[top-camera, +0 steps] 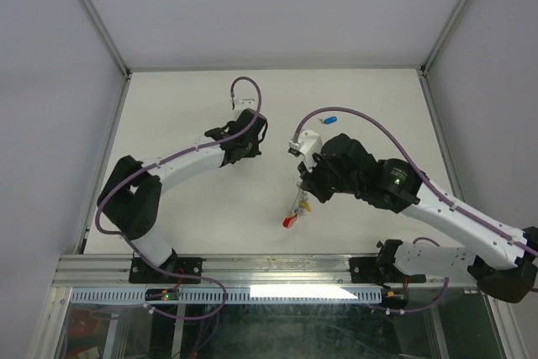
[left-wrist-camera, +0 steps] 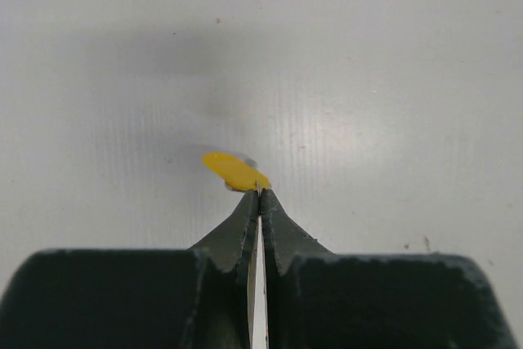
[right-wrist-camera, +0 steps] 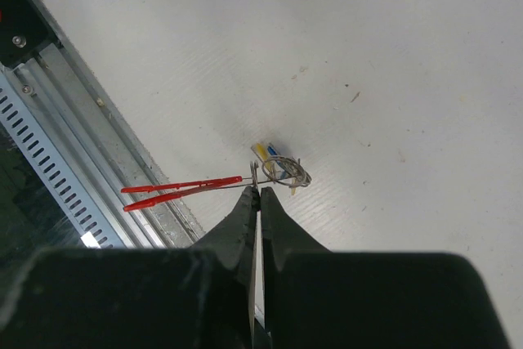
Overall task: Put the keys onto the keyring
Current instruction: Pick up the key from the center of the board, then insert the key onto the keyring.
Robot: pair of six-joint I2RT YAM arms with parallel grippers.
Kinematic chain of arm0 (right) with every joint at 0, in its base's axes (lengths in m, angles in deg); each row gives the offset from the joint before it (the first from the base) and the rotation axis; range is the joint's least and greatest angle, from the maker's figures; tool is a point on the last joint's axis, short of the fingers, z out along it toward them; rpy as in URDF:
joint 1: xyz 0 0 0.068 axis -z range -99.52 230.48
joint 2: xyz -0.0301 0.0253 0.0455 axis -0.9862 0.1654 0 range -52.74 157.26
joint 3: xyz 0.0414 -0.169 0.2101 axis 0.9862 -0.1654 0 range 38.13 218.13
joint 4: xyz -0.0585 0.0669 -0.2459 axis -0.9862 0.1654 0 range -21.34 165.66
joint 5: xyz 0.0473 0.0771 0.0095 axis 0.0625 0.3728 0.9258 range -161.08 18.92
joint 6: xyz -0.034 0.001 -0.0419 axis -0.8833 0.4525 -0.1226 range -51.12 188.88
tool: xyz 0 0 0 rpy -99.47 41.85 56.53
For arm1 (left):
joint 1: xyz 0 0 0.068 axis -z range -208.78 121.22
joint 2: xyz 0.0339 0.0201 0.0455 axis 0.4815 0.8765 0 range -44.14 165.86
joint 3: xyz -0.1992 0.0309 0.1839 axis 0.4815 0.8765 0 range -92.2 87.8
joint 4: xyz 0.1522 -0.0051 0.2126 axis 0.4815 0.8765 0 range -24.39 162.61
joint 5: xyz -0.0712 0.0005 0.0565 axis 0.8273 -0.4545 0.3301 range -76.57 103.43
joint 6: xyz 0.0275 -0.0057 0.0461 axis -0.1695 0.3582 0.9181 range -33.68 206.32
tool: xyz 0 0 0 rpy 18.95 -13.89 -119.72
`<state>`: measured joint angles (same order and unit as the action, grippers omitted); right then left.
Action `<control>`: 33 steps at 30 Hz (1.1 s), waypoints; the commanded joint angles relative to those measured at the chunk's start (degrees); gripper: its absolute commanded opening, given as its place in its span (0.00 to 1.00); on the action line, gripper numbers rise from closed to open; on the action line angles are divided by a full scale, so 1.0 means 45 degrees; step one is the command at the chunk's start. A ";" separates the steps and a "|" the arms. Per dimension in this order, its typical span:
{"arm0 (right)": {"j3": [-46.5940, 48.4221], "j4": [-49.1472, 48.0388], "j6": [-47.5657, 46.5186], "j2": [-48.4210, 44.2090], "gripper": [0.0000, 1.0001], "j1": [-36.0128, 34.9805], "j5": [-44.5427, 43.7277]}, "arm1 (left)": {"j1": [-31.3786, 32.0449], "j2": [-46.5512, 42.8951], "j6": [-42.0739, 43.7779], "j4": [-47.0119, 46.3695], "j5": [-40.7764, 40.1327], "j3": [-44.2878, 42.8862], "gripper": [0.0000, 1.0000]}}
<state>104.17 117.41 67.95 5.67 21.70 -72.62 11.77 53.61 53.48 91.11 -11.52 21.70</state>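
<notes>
The left fingers [left-wrist-camera: 262,199] are pressed together on a yellow-capped key [left-wrist-camera: 235,172], whose cap juts out leftward and across the tips. The right fingers [right-wrist-camera: 260,195] are likewise pinched shut, on the keyring [right-wrist-camera: 284,171]. Its wire loop, already carrying yellow and blue caps, sits just past the tips, and the red strip [right-wrist-camera: 184,192] trails off to their left. From above, the keyring hangs over the near middle of the counter [top-camera: 193,208], to the right of and nearer than the left wrist, and well apart from it. So the left arm probably has to bring its key across. A blue-capped key [top-camera: 329,118] lies farther back, closer to the right arm.
</notes>
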 commanded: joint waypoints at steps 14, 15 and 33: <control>0.0819 -0.1627 0.0066 0.0730 0.00 0.0077 0.3190 | 0.0079 -0.6480 0.5981 -0.1792 0.6902 0.0823 0.00; 0.0830 -0.1741 0.0006 0.0703 0.00 0.0070 0.3411 | 0.0078 -0.6800 0.6281 -0.1874 0.7279 0.0845 0.00; 0.0538 -0.6620 0.1808 -0.0259 0.00 0.2825 0.9783 | 0.0079 -1.0539 1.0056 -0.2575 1.3813 0.1045 0.00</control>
<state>105.35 100.21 71.38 6.74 29.59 -44.14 11.80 8.22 94.92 82.34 41.97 27.01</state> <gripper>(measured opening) 0.007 0.003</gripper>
